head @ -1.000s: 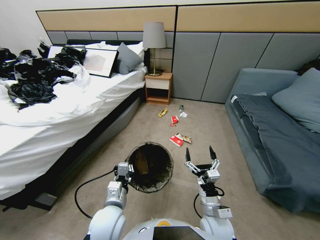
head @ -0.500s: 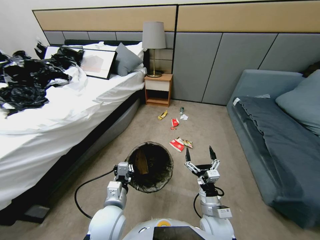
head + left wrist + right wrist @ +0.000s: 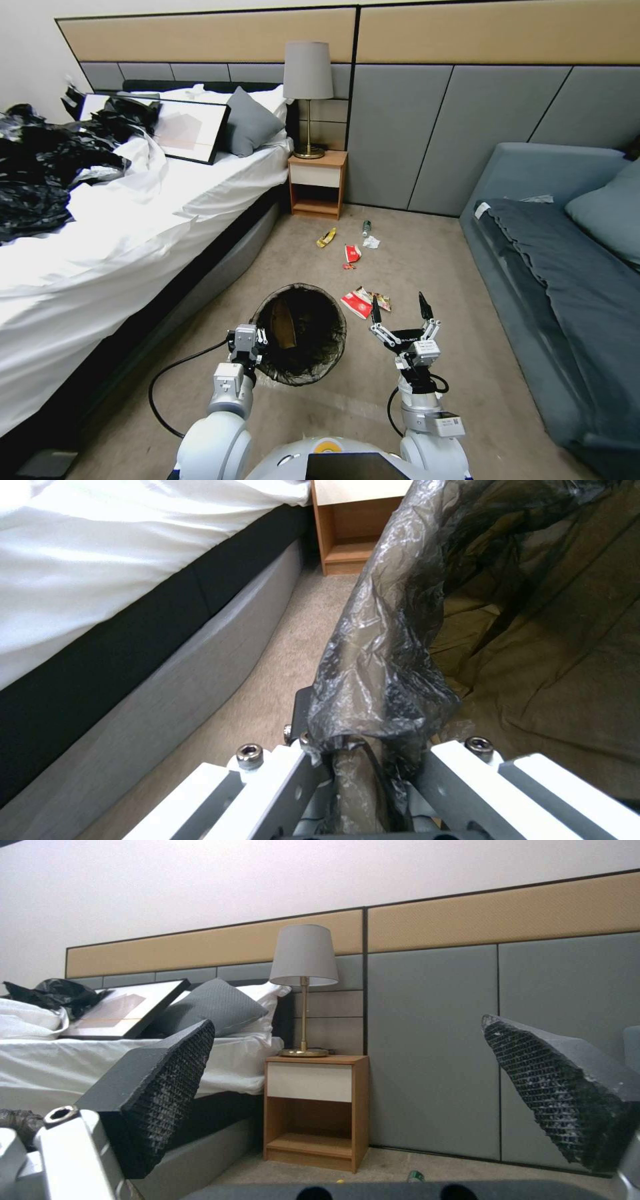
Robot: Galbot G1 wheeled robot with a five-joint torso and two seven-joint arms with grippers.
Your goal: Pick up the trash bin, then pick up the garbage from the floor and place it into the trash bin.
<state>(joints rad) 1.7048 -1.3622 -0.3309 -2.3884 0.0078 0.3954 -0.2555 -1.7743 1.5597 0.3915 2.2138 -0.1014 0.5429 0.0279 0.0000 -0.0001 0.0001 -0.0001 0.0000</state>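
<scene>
Litter nearer since I rolled forward — left gripper pinching the trash bin by its rim beside the bed, right gripper spread empty — the liner may slip.

Head looks down; wrists sit low (sharing nightstand).

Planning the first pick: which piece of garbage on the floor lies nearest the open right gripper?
The red-and-white packet, just ahead of the right gripper beside the trash bin. The yellow wrapper and green-capped bottle lie farther off, near the nightstand.
</scene>
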